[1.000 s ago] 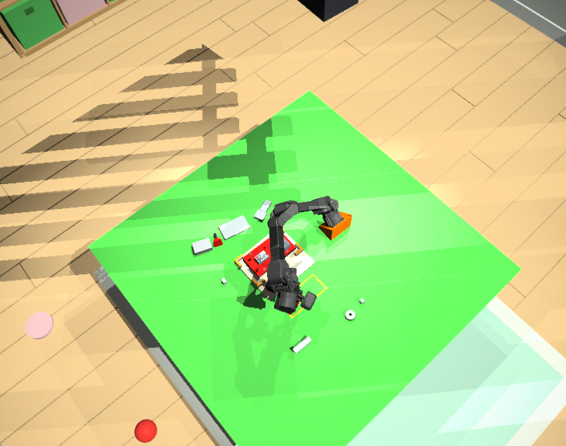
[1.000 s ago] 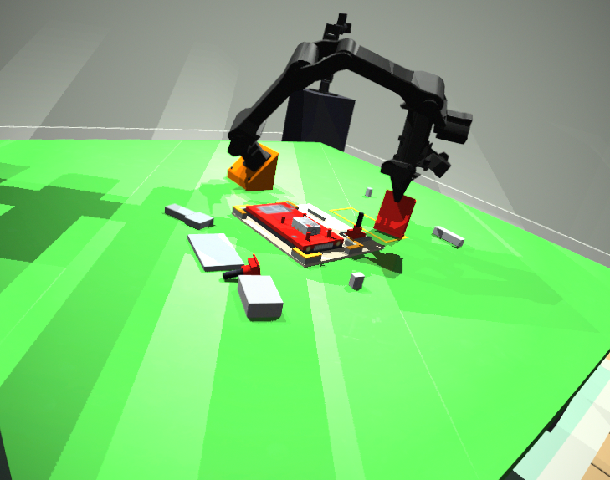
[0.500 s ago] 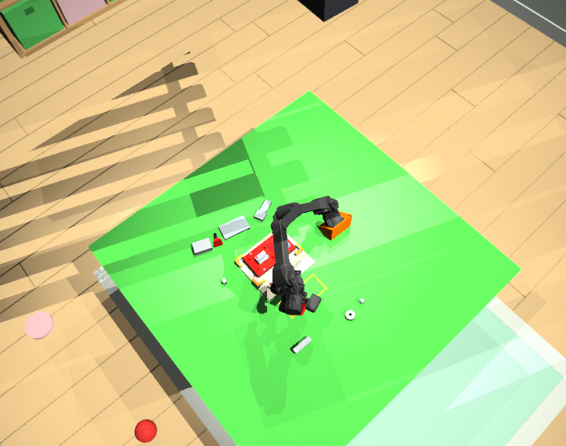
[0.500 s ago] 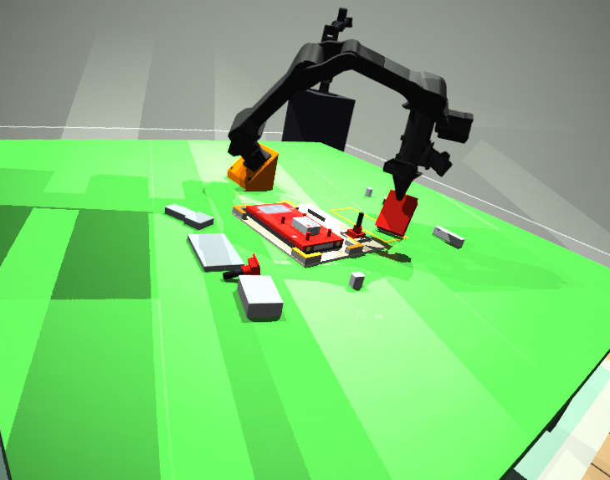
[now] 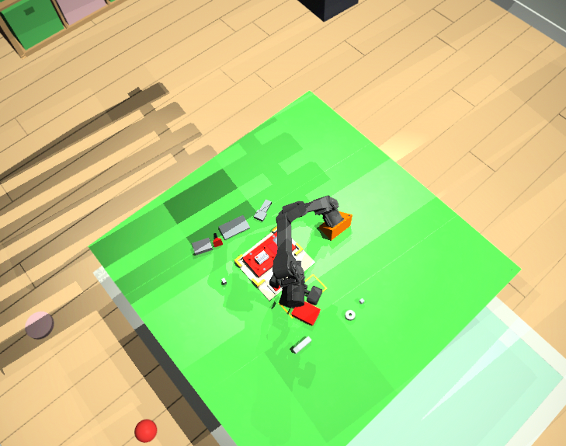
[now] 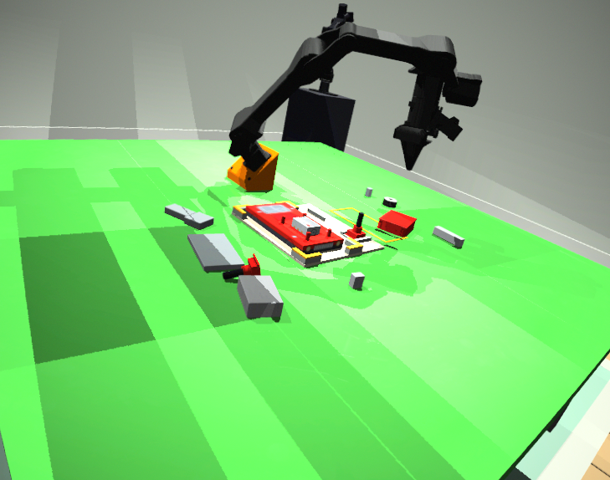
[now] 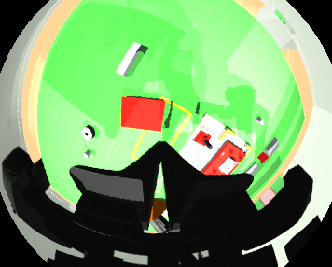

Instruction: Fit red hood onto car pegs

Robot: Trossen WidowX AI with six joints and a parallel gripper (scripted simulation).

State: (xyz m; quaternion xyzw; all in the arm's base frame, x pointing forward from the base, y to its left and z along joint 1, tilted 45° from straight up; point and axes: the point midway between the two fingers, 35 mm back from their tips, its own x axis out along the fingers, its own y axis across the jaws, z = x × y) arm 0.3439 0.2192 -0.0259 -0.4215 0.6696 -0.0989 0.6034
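Observation:
The red hood (image 5: 305, 313) (image 6: 397, 222) (image 7: 143, 113) lies on the table with a broad flat face up, over one side of the yellow outline (image 5: 319, 281). Its corner holes cannot be seen. My gripper (image 6: 409, 168) (image 7: 161, 145) is shut with nothing in it, high above the table and clear of the hood. The red chassis (image 5: 256, 268) (image 6: 273, 219) sits in the jig (image 5: 306, 261) (image 6: 372, 247) (image 7: 191, 151). The pale engine block (image 5: 261, 257) (image 6: 305, 225) (image 7: 228, 164) is on its deck. Short red pegs stand around it; the arm partly covers the chassis in the top view.
A red piece with a black post (image 6: 355, 233) (image 7: 202, 136) stands on the jig beside the chassis. A pale bar (image 5: 300, 344) (image 6: 448, 237) (image 7: 130, 59) lies beyond the hood. Grey blocks (image 6: 214, 252) (image 6: 260, 296) lie across the jig, with another red and black piece (image 6: 252, 266) between them.

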